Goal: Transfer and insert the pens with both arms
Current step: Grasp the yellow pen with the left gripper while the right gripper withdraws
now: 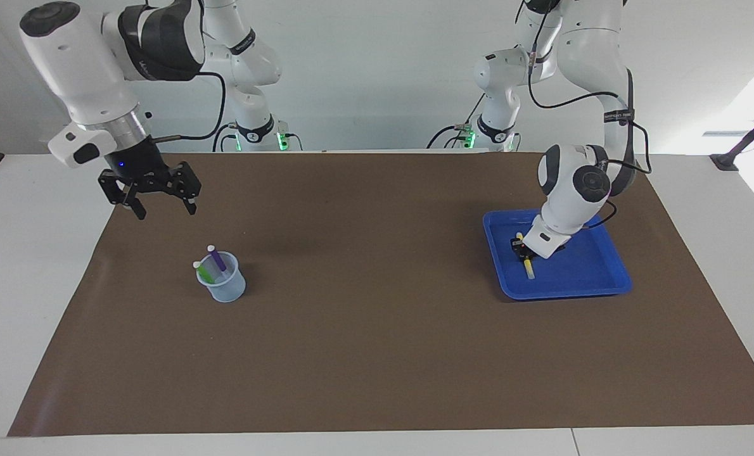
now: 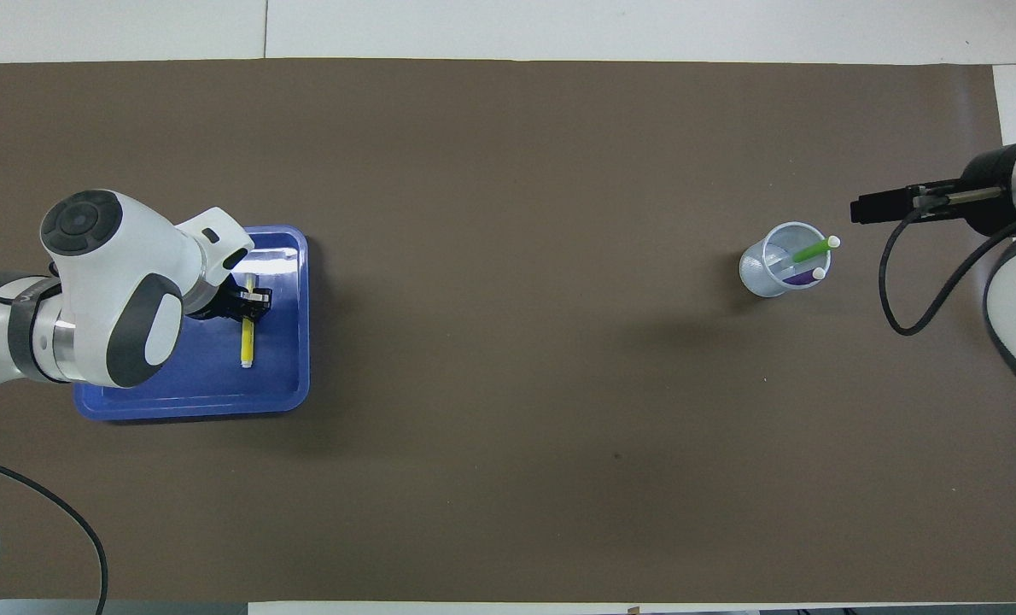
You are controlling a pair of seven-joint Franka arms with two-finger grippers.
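Observation:
A yellow pen (image 1: 529, 269) (image 2: 247, 346) lies in the blue tray (image 1: 580, 286) (image 2: 192, 389) at the left arm's end of the table. My left gripper (image 1: 521, 247) (image 2: 253, 301) is down in the tray, shut on the pen near its middle. The green pen (image 1: 203, 273) (image 2: 812, 251) and the purple pen (image 1: 216, 258) (image 2: 798, 278) stand tilted in a clear cup (image 1: 228, 290) (image 2: 762, 269) at the right arm's end. My right gripper (image 1: 165, 209) (image 2: 860, 209) hangs open and empty, high over the mat beside the cup.
A brown mat (image 1: 377, 354) covers most of the white table. My two white arms with green-lit bases (image 1: 255, 126) (image 1: 494, 123) stand at the robots' edge. A black clamp (image 1: 727, 161) sits at the table corner by the left arm.

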